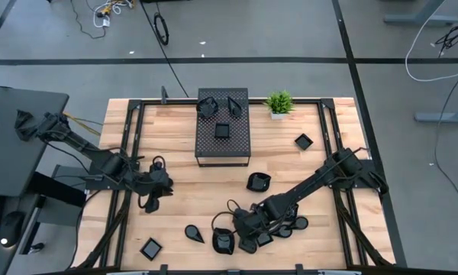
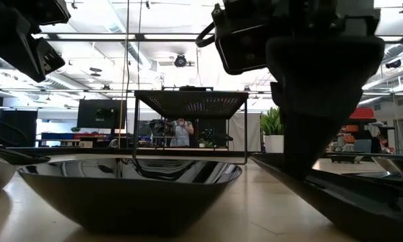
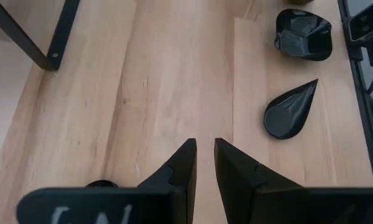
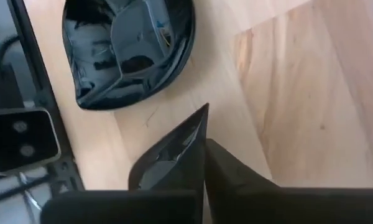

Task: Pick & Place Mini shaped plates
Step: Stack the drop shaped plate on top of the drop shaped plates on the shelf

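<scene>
Small glossy black mini plates lie scattered on the wooden table (image 1: pixel 175 153): a teardrop (image 1: pixel 195 233), a rounded one (image 1: pixel 223 242), squares (image 1: pixel 150 248) (image 1: pixel 303 141), and a cluster (image 1: pixel 286 224) near the front edge. My right gripper (image 1: pixel 243 228) stands at that cluster, shut on one mini plate (image 4: pixel 171 149). My left gripper (image 1: pixel 154 200) hangs over bare wood at the left. Its fingers (image 3: pixel 205 162) are slightly apart with nothing between them. The teardrop (image 3: pixel 290 111) lies off to one side of them. My right gripper pinches the thin wall of a mini plate near a pointed corner (image 4: pixel 199 121). One finger (image 4: pixel 236 171) shows beside it, the other in front of the plate. The fingers slant down from the table's far right. In the low view they meet a plate's rim (image 2: pixel 302 176) low at the table.
A black perforated box (image 1: pixel 223 126) with a few plates on top stands at the far middle, with a small green plant (image 1: pixel 278 103) to its right. A rounded plate (image 4: pixel 127 50) lies just beyond the right fingers. A dark metal frame (image 1: pixel 130 153) runs along the table's sides.
</scene>
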Motion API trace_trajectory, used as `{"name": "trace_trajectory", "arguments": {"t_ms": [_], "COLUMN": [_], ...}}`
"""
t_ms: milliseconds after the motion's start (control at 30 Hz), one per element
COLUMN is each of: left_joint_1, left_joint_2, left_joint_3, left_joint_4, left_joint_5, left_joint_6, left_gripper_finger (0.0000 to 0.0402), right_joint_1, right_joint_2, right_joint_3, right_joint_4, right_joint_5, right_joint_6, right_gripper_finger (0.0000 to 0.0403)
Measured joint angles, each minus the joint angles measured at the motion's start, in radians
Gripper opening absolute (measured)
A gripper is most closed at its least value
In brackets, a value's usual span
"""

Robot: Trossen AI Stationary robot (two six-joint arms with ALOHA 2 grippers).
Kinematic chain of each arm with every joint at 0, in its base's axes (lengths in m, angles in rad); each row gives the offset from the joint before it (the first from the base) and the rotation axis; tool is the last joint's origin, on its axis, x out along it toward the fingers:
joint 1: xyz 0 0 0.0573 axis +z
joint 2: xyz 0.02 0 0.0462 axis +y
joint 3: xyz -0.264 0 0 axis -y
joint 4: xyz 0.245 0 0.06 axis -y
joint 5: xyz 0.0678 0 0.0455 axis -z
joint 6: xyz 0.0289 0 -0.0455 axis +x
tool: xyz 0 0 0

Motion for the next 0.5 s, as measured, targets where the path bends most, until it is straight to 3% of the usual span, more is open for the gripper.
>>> {"name": "trace_trajectory", "arguments": {"t_ms": [300,500], "left_joint_1": [0.0,0.004], "left_joint_2": [0.0,0.0], "left_joint_3": [0.0,0.0], "left_joint_4": [0.0,0.014], "left_joint_5": [-0.062,-0.095], "left_joint_6": [0.002,0.039], "left_gripper_finger": [0.006,0.006], "right_joint_1": [-0.006,-0.044], "right_joint_2": [-0.031,-0.145], "right_joint_3": [0.0,0.0], "right_joint_4": [0.054,0.006], "right_joint_5": [0.001,0.006], "right_joint_6": [0.17,0.213], "right_gripper_finger": [0.0002,0.0001]}}
